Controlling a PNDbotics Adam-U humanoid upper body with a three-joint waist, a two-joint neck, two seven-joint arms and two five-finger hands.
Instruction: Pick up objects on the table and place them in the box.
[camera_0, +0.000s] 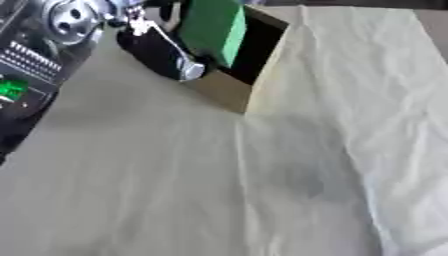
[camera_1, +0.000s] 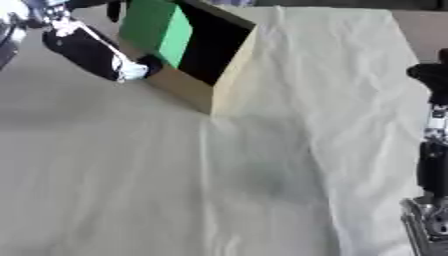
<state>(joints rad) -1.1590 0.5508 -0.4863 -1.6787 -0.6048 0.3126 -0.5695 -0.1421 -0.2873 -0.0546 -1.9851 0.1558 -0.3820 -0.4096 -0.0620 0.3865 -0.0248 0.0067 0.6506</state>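
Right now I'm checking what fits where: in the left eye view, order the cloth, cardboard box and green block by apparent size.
1. Pale cloth, by far the largest.
2. Cardboard box.
3. Green block, smallest; part may be hidden inside the box and behind the left hand.

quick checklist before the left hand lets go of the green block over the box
1. Green block over the box opening: ok.
2. Block fully inside the box: not ok, it sticks up above the rim.
3. Left hand curled on the block: ok.
4. Right hand away from the box: ok, at the right edge.
5. More objects left on the cloth: none visible.
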